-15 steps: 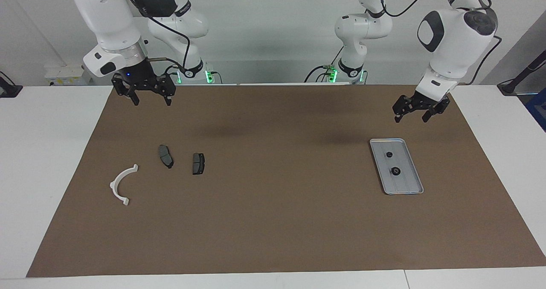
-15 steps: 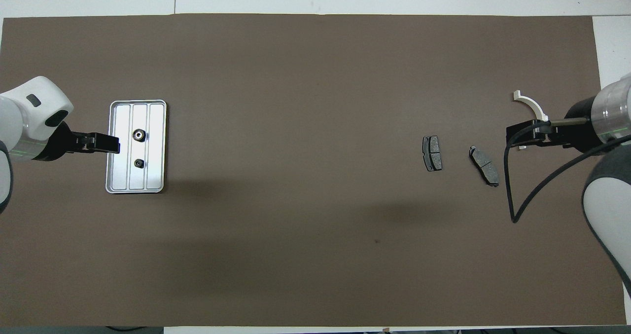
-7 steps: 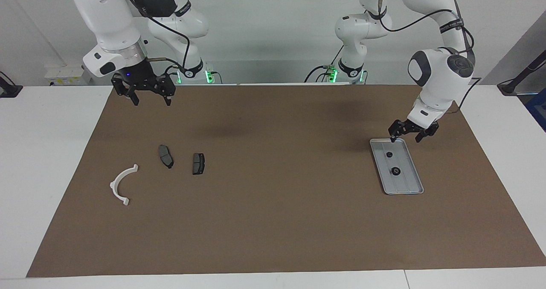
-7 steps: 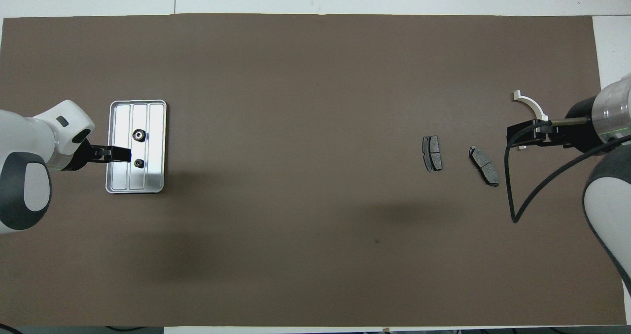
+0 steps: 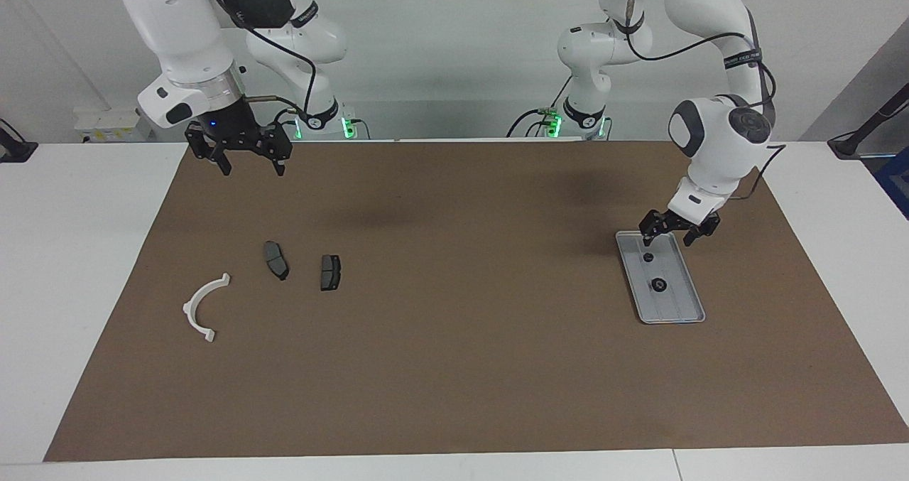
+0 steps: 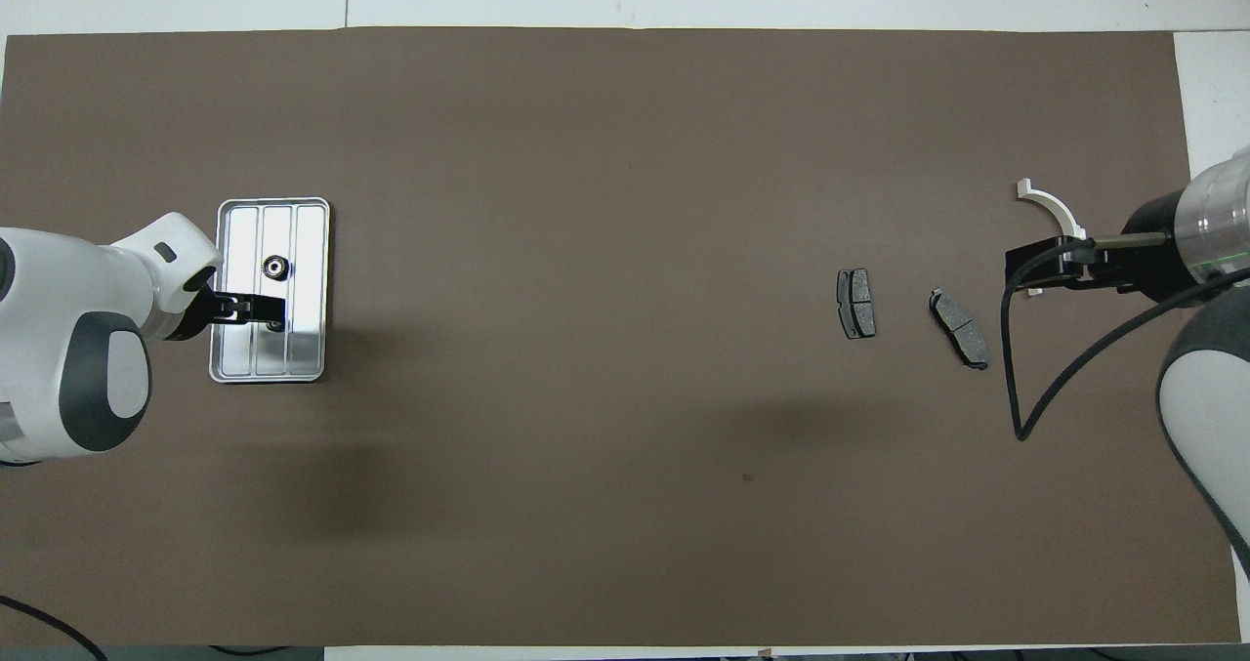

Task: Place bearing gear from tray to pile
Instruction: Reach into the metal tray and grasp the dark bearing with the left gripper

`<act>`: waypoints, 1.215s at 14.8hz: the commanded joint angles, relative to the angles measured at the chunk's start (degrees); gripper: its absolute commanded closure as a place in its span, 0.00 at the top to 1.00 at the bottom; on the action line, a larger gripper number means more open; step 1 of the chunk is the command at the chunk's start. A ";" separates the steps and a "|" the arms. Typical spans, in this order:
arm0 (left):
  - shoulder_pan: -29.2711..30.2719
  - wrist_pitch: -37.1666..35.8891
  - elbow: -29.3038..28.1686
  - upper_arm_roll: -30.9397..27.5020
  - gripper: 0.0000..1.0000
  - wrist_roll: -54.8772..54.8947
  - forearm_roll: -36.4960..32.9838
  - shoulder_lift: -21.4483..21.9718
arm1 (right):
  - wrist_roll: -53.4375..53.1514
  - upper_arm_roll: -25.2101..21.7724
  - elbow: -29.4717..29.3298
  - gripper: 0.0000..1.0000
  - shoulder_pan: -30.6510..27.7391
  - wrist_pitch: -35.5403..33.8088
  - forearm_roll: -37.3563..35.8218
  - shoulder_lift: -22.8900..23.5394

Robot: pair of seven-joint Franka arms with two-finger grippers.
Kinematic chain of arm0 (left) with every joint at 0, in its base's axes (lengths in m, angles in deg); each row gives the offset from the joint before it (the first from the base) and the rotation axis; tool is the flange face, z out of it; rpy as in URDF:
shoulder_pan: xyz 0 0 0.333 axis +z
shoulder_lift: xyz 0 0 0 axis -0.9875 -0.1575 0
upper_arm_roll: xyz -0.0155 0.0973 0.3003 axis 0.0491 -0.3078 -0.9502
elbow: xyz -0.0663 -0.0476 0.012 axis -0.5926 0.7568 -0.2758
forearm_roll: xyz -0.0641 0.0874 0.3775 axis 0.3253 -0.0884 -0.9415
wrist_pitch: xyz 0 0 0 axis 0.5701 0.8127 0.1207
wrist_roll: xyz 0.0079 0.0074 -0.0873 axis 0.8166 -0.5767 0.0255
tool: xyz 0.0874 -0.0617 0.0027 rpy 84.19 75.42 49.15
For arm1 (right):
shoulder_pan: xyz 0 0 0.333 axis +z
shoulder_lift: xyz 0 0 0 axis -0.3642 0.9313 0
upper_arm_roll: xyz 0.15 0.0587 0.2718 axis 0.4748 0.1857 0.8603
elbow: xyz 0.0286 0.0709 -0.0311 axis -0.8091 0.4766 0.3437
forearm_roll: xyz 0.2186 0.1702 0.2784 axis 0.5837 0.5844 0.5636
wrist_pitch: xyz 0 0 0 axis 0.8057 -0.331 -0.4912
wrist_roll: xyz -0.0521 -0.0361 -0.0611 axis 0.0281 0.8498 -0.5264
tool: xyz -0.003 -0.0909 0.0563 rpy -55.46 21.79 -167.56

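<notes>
The left tool (image 5: 670, 231) had come down over the past second from well above the worktop to the end of the tray (image 5: 660, 276) nearest the robots, and it hung low there with its fingers spread wide and nothing between them. In the overhead view it had slid inward across the tray rim until its tips covered the gear nearer the robots (image 5: 648, 257); from the facing view it looked just above that gear, not yet around it. The second gear (image 5: 658, 285) lay farther along the same tray, untouched. So the reach was almost over and the grasp had not begun; closing on the near gear seemed the likely next step.

The right tool (image 5: 245, 155) had not moved; it waited, open, above the worktop's edge at the right arm's end. Below it lay the pile: two brake pads (image 5: 276, 259) and (image 5: 329, 272), and the white bracket (image 5: 204, 307), well apart from the tray.
</notes>
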 commanded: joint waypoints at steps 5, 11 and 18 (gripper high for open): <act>-0.52 4.29 -1.14 -0.19 1.00 0.16 0.38 -2.95 | 1.07 0.14 0.45 1.00 -1.12 0.85 0.02 -0.72; -0.87 3.77 -2.46 -0.19 0.95 -0.37 0.38 -2.60 | 0.64 0.14 0.72 1.00 -0.86 0.93 0.11 -0.72; -0.78 3.68 -2.64 -0.19 0.45 -0.28 0.38 -2.51 | -2.42 0.58 8.80 1.00 0.73 15.32 0.11 2.78</act>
